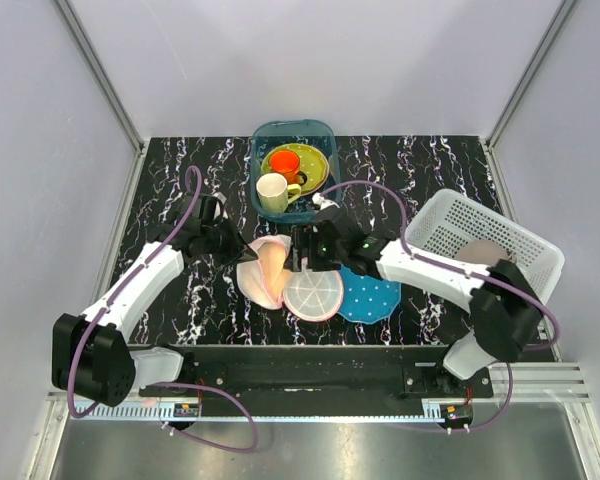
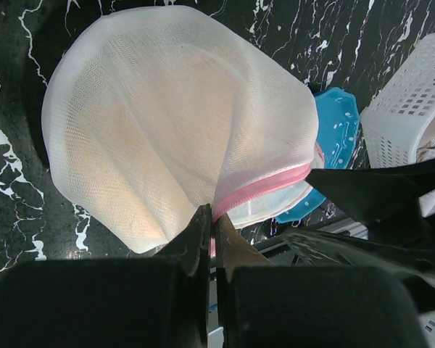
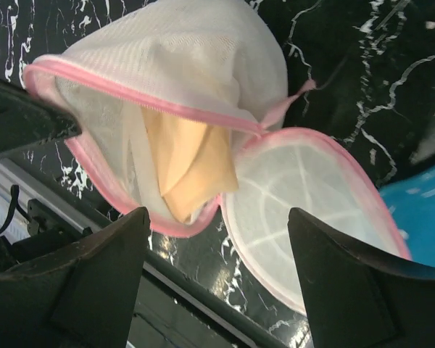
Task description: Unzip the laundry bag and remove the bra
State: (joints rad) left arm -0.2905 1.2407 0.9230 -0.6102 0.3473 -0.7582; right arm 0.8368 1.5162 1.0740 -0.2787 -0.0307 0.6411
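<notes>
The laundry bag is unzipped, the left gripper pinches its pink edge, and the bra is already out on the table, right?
Not quite. The bra is not on the table; it sits inside the raised half of the laundry bag, as the right wrist view shows. The bag is unzipped, and the left gripper pinches its pink edge.

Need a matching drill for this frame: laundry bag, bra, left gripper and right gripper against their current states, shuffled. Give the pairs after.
Things:
1. laundry bag
2. bra
3. left gripper
4. right gripper

States:
A. open, hovering over the bag, holding nothing
B. shut on the bag's edge
C. unzipped, its two halves spread apart
D. sitting in the domed half, partly showing at the opening

Pairs: 1-C, 2-D, 3-B, 4-A
</notes>
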